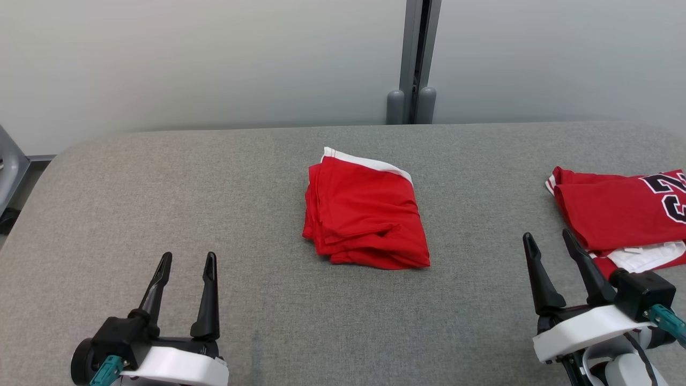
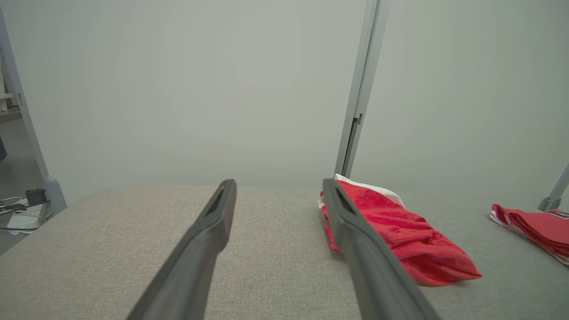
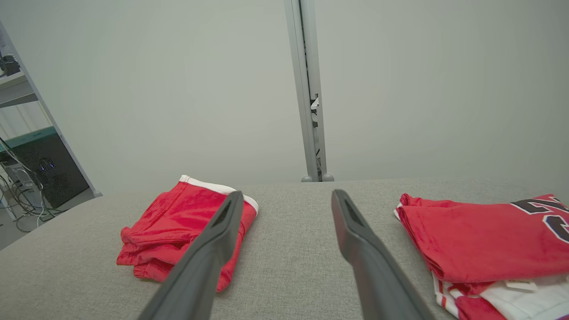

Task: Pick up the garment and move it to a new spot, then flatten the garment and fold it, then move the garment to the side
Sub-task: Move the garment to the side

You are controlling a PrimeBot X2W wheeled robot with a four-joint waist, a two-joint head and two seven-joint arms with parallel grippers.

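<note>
The folded red garment (image 1: 367, 214) is found ahead of both grippers, between them: rightward of the left gripper (image 1: 188, 258), leftward of the right gripper (image 1: 547, 236), neither judged clearly nearer. Both are held spread and empty.

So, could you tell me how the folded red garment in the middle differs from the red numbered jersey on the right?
The plain red folded garment lies mid-table; the red numbered jersey sits at the right edge. The garment shows only a white band; the jersey bears dark numerals and overlies white fabric. Both are red, folded.
</note>
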